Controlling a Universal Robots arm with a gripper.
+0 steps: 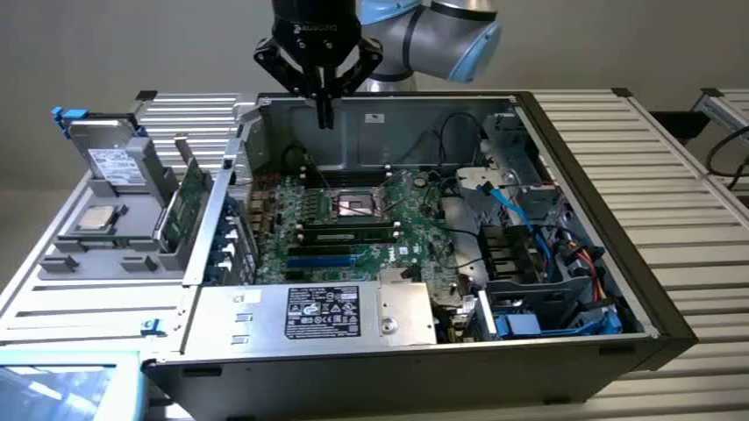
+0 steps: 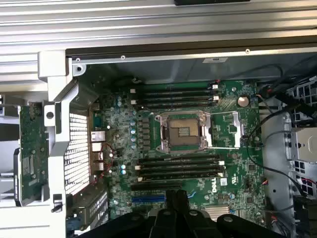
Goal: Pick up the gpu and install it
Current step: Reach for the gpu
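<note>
The gpu (image 1: 182, 210) stands on edge in the grey holder (image 1: 105, 256), just outside the case (image 1: 398, 140) wall. It is well apart from our tool (image 1: 324, 112), towards the exterior view's left. Our tool hangs closed and empty above the motherboard's (image 1: 351, 224) middle, with open room around it.

Gpu (image 1: 185, 206) in tray (image 1: 73, 263) beside case (image 1: 398, 140)

Grey blue-capped arm (image 1: 404, 39), black end effector (image 1: 324, 118)
</note>
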